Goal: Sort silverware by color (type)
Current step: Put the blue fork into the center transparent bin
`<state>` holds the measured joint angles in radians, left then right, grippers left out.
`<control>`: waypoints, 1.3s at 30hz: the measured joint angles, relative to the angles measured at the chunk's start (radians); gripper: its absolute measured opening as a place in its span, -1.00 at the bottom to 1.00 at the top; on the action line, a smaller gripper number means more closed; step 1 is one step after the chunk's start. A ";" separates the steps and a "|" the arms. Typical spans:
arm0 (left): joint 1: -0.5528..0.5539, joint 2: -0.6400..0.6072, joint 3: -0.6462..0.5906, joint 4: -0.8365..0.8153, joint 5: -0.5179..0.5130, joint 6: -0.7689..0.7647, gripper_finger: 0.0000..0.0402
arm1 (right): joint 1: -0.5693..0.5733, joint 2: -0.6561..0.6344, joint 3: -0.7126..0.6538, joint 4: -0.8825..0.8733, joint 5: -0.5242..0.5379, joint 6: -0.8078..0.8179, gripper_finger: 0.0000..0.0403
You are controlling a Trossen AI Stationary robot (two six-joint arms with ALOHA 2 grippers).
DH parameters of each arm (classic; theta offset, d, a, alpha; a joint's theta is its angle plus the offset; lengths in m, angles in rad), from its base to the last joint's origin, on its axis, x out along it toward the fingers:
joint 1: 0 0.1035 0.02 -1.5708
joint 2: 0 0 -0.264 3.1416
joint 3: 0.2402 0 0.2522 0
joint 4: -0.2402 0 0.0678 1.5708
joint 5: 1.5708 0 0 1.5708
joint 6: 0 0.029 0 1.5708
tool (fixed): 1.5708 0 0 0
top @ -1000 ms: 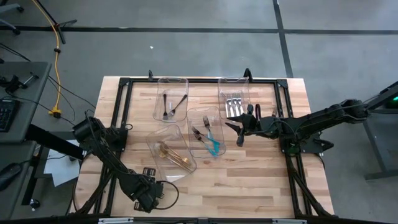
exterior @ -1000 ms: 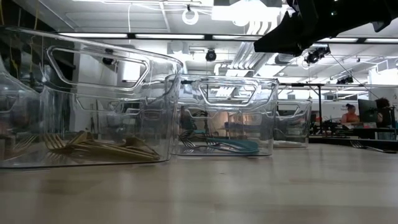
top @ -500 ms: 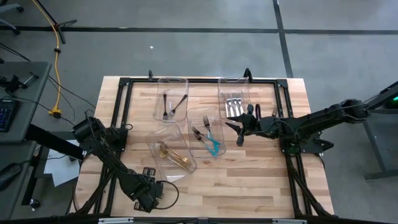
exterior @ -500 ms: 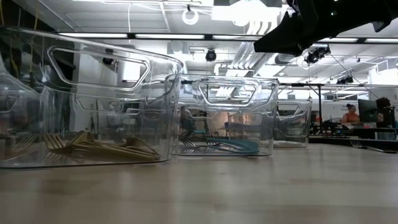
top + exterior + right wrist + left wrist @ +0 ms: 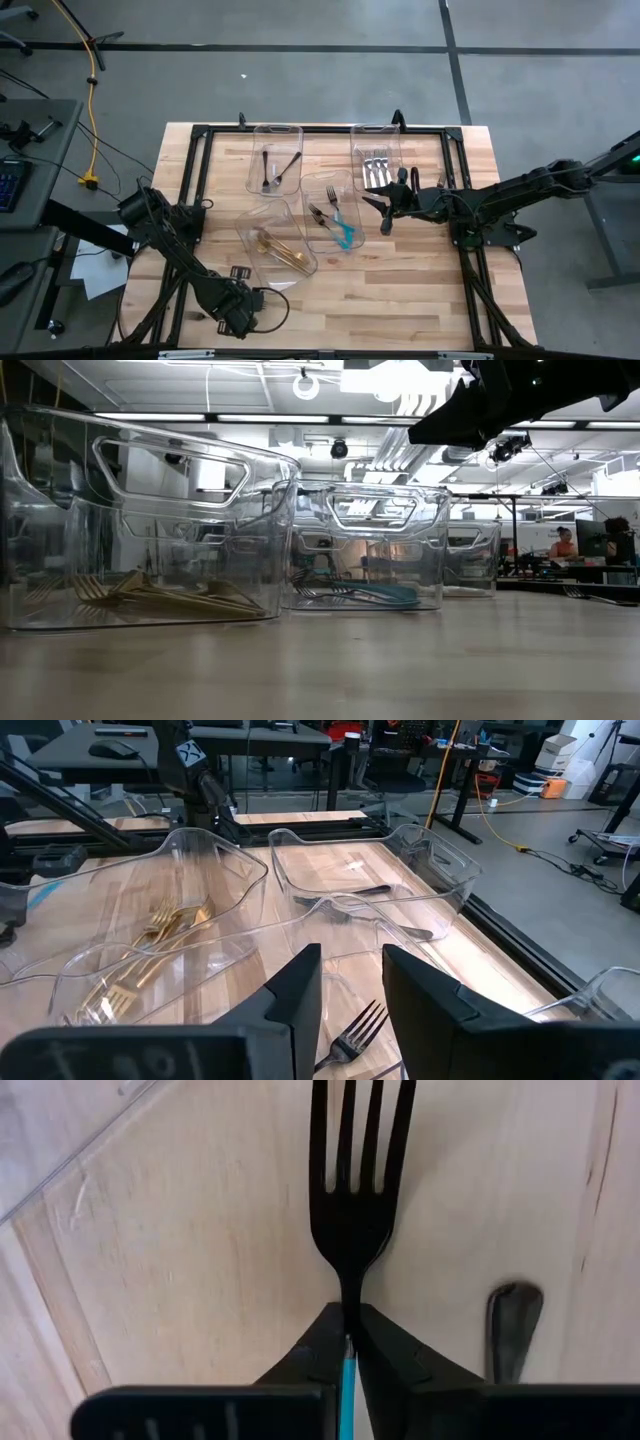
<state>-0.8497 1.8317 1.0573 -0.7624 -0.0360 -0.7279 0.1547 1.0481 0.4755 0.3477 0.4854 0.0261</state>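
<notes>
A fork with a dark head (image 5: pixel 349 1210) and a teal handle (image 5: pixel 346 1380) lies on the wood near the table's front left, and my left gripper (image 5: pixel 347 1320) (image 5: pixel 243 312) is shut on it. Four clear bins hold sorted silverware: gold forks (image 5: pixel 280 250), teal-handled pieces (image 5: pixel 340 230), black pieces (image 5: pixel 275 165) and silver forks (image 5: pixel 376 168). My right gripper (image 5: pixel 385 208) (image 5: pixel 350 995) hovers open between the teal and silver bins, with a teal-handled fork in front of it. My left gripper pinches the fork's neck (image 5: pixel 348 1295), where the dark head meets the teal handle, between its two fingertips. The fingers come from above, pointing down, one on each side of the neck. The fork looks to lie flat on the table, tines away from the gripper.
The dark end of another utensil (image 5: pixel 512 1330) lies on the wood close beside the held fork. The gold bin (image 5: pixel 150 530) stands nearest the front edge, with the teal bin (image 5: pixel 365 545) behind it. A black frame (image 5: pixel 190 200) runs along the table's sides.
My left gripper has shut on the fork near the table's front left and has shifted slightly toward the right. The gold bin has shifted a little in the low view. My right arm has kept still.
</notes>
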 joint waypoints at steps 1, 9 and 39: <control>0.000 0.000 0.000 0.000 0.000 0.006 -0.93 | 0.000 0.000 0.000 0.000 0.000 0.000 -0.49; 0.005 0.000 0.000 -0.002 0.001 0.028 -0.97 | 0.000 0.000 0.000 0.000 -0.006 0.000 -0.49; 0.011 -0.568 0.049 -0.315 -0.322 -0.029 -0.98 | 0.000 0.000 0.000 0.000 0.001 0.003 -0.49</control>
<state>-0.8383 1.2635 1.1063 -1.0771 -0.3581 -0.7567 0.1547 1.0481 0.4755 0.3477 0.4862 0.0292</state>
